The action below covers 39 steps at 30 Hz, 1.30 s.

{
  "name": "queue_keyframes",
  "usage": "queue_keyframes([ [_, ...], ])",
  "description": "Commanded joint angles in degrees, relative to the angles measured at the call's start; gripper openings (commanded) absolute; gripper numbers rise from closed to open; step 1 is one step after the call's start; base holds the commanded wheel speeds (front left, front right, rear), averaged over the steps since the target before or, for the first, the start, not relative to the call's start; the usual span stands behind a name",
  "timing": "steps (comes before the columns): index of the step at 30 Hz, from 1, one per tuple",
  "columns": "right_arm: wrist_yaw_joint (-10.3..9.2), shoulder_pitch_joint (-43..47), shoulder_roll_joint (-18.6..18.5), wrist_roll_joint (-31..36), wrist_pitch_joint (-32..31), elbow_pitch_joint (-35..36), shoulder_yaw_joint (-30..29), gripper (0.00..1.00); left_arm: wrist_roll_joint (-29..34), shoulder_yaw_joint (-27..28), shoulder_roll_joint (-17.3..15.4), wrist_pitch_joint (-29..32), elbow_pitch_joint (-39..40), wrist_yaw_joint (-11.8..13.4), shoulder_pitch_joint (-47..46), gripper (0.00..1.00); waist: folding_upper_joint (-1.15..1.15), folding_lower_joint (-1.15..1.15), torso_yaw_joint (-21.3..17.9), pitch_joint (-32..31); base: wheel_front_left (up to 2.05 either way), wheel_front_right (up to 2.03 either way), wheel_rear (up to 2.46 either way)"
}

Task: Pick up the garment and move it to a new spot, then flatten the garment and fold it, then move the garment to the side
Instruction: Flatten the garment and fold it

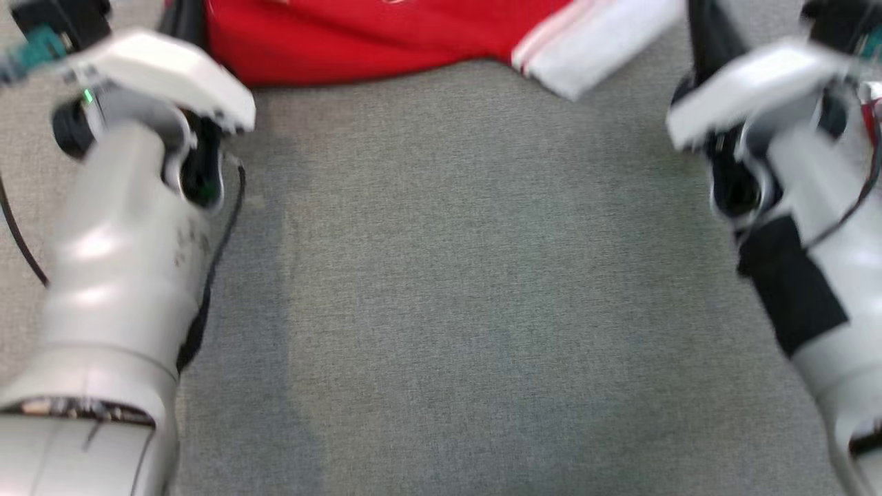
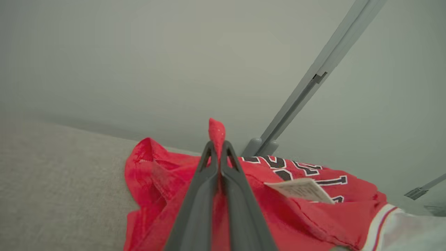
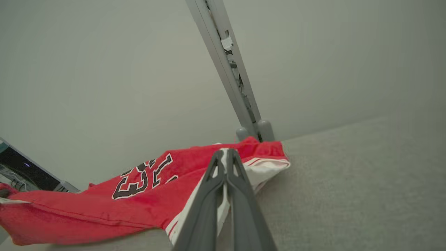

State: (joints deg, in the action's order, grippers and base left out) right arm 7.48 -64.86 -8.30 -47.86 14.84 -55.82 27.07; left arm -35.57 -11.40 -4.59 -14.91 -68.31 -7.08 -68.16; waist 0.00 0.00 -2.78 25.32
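Gripping garment (image 1: 358,41) at a red fold, left gripper (image 2: 216,148) pinched tight | right gripper (image 3: 225,155) clamped on its white-striped edge; garment rests on grey table (image 1: 482,275), black lettering up

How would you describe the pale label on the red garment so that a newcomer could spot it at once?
On the grey cloth surface, by the grey upright post, lies the red garment. In the left wrist view, right of the left hand pinching it, overlapping the black lettering, sits the label. Unlike the white striped trim, it is a flat off-white slip.
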Motion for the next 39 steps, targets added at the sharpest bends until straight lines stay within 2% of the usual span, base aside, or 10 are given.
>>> queue_keyframes([
  [1, 0.04, 3.02, -0.61, -1.72, 0.44, 1.82, 0.08, 0.00, -0.28, 0.82, -0.49, -0.33, 1.51, -0.33, 2.26, 0.00, 0.00, 0.00, 0.38, 0.23, 0.00, 0.00, 0.00],
  [7, 0.04, 20.54, -3.84, -4.46, 0.38, 13.84, 0.56, 0.00, 1.60, 5.05, 0.07, -0.31, 11.51, -0.40, 17.04, 0.00, 0.00, 0.00, 0.05, -1.30, 0.00, 0.00, 0.00],
  [11, 0.03, 31.29, -6.10, -3.33, 0.38, 23.46, -2.67, 0.00, 4.39, 8.10, 0.53, -0.32, 20.37, -0.38, 27.00, 0.00, 0.00, 0.00, -0.03, -3.08, 0.00, 0.00, 0.00],
  [22, 0.03, 60.82, -6.78, 2.05, 0.38, 47.52, -12.14, 0.00, 10.88, 10.94, 0.88, -0.32, 43.67, -0.31, 51.76, 0.00, 0.00, 0.00, 0.29, -10.44, 0.00, 0.00, 0.00],
  [27, 0.03, 72.29, -5.97, 4.82, -0.66, 55.76, -14.32, 0.00, 11.77, 11.81, 0.65, 0.74, 54.25, 2.02, 62.63, 0.00, 0.00, 0.00, -0.09, -13.60, 0.00, 0.00, 0.00],
  [31, 0.04, 80.16, -4.54, 7.34, -4.75, 62.37, -17.21, 0.00, 12.21, 12.00, 0.54, 4.38, 63.46, 4.98, 70.86, 0.00, 0.00, 0.00, -0.27, -15.74, 0.00, 0.00, 0.00],
  [39, 0.04, 89.26, -0.57, 10.89, -13.03, 72.06, -21.98, 0.00, 13.44, 10.61, 0.82, 11.04, 76.87, 9.90, 82.03, 0.00, 0.00, 0.00, 0.01, -18.19, 0.00, 0.00, 0.00],
])
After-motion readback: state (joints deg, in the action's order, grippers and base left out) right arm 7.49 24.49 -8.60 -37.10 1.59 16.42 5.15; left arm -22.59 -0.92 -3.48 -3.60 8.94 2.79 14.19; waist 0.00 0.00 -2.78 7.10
